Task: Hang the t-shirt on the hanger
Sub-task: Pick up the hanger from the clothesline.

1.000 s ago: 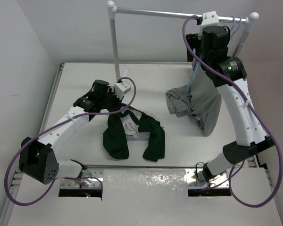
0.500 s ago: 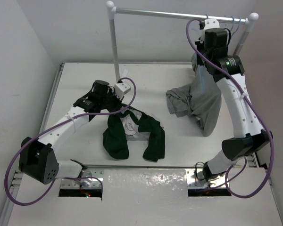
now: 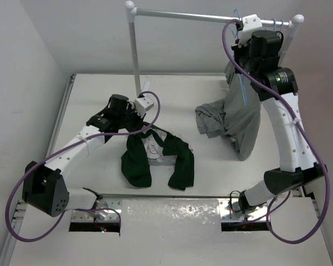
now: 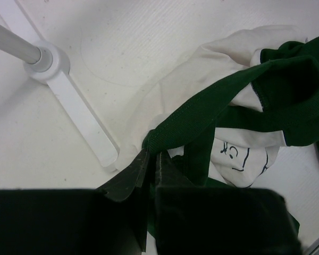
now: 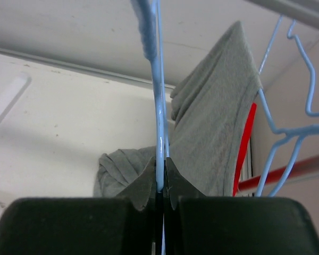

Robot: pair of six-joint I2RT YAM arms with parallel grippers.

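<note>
T-shirt lies crumpled on the surface, toward 8 o'clock from centre, with your left gripper pinching its green edge. At 1 o'clock, your right gripper has just clamped the hanger under the rail, so you can lift it off. The chest print is illegible.

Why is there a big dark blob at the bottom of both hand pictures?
Left wrist view: the left gripper, too near the lens, dark and blurry, clamped on the t-shirt. Right wrist view: likewise the right gripper, pinching the hanger.
</note>
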